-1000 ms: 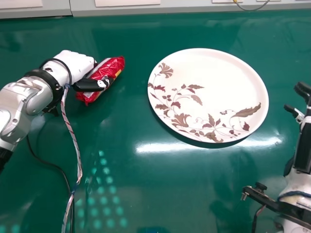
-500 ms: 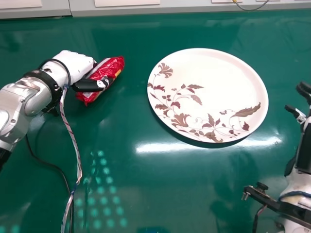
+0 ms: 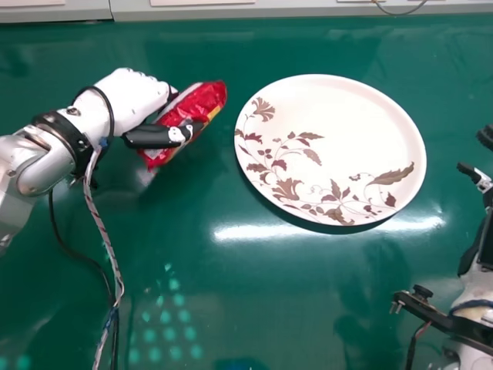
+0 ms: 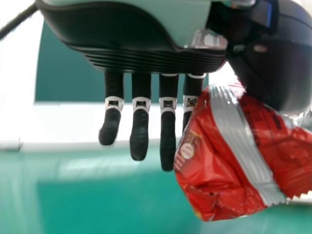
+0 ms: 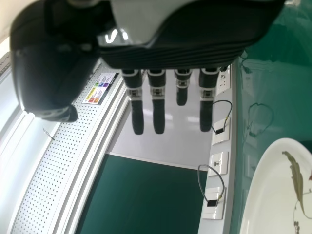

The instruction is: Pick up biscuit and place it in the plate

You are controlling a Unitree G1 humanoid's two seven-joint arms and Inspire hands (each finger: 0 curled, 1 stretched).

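Note:
In the head view my left hand (image 3: 131, 99) is left of the plate (image 3: 370, 139), pinching the red biscuit packet (image 3: 202, 100) between thumb and fingers. The packet is tilted and looks lifted from the table. The left wrist view has the left hand (image 4: 168, 122) with the packet (image 4: 219, 161) held between its thumb and nearest finger. The plate, white with a brown leaf pattern, lies right of the packet, apart from it. My right hand (image 3: 485, 179) is at the right edge; in the right wrist view the right hand (image 5: 158, 102) has its fingers straight.
The green table (image 3: 269, 308) surrounds the plate. Cables (image 3: 110, 262) hang from the left wrist onto the table. A grey wall panel (image 3: 308, 9) runs along the far edge. A black bracket (image 3: 443, 320) is mounted on the right arm.
My left hand has moved up and toward the plate, carrying the biscuit packet with it. The right arm has shifted slightly. The plate has stayed put.

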